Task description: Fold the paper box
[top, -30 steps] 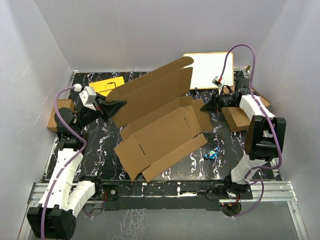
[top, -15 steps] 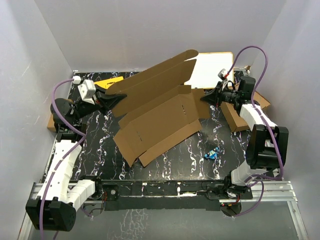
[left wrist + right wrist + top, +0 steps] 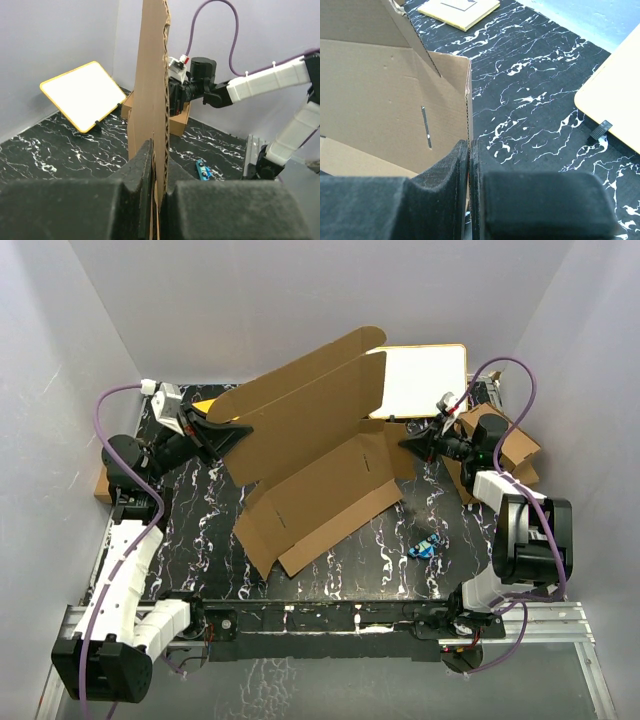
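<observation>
Here's the paper box (image 3: 320, 455), spread across the middle of the black marbled table (image 3: 400, 575). Its far panels are tipped up and its near panels lie low toward the arm bases.

The left claw (image 3: 232, 430) is clamped on the box's left edge. Its wrist view has the cardboard edge-on, pinched tight between the two pads (image 3: 140, 170). That same sheet splits the shot down the middle and hides whatever sits right behind it.

The right claw (image 3: 408, 443) is clamped too, biting the right-hand edge of a slotted panel. From its own camera the pads fill the bottom of the shot, and the lower part of the panel is lost behind them.

At the back, a white board (image 3: 425, 380) with a yellow rim is propped at a tilt, its left edge tucked behind the raised flap. The yellow card (image 3: 457, 9) is all but hidden from above, with only a sliver showing by the left claw. A smaller brown box (image 3: 510, 445) sits at the right, partly covered by the right arm.

Near the front right lies a small blue thing (image 3: 426, 545), possibly a clip; it's too small to tell.
</observation>
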Motion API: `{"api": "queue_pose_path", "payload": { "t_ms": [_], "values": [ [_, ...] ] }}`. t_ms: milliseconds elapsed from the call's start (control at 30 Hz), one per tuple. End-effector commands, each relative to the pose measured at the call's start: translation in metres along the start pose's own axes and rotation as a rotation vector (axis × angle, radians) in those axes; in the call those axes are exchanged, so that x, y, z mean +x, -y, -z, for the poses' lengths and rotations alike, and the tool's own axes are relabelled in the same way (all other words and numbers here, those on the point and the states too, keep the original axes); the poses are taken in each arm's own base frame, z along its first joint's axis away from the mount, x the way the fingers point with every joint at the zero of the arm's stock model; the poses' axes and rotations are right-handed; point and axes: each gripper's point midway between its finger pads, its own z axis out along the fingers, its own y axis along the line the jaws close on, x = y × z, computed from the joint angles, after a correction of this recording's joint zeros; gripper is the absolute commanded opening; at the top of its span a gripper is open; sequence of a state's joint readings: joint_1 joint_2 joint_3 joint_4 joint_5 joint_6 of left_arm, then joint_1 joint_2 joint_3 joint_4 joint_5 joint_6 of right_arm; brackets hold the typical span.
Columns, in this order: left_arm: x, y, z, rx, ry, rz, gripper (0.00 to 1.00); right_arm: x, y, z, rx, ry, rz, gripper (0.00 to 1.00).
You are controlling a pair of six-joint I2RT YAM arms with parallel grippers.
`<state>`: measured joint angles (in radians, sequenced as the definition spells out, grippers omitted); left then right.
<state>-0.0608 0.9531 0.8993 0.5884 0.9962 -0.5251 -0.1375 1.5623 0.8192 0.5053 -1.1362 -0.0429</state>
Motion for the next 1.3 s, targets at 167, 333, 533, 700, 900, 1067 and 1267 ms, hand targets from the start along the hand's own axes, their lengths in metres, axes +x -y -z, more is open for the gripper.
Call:
{"api": "queue_pose_path", "payload": {
  "t_ms": [167, 333, 533, 700, 900, 1067, 1267],
  "values": [
    [0.022, -0.009, 0.004, -0.102, 0.023, 0.366, 0.00, -0.033, -0.010, 0.006, 0.035, 0.128, 0.225, 0.08],
    [0.033, -0.014, 0.006, -0.148, 0.023, 0.492, 0.00, -0.025, -0.012, 0.008, 0.038, 0.120, 0.238, 0.08],
    [0.045, -0.021, 0.009, -0.203, 0.015, 0.581, 0.00, -0.021, -0.016, 0.009, 0.034, 0.117, 0.247, 0.08],
    [0.051, -0.029, 0.006, -0.215, -0.039, 0.583, 0.00, -0.025, -0.020, 0.010, 0.020, 0.124, 0.266, 0.08],
    [0.059, -0.042, -0.001, -0.229, -0.100, 0.640, 0.00, -0.023, -0.021, 0.012, 0.011, 0.101, 0.310, 0.08],
    [0.066, -0.050, -0.006, -0.226, -0.132, 0.711, 0.00, -0.019, -0.018, 0.012, 0.015, 0.096, 0.303, 0.08],
    [0.084, -0.059, -0.006, -0.245, -0.179, 0.796, 0.00, -0.017, -0.011, 0.010, 0.038, 0.087, 0.300, 0.08]
  ]
}}
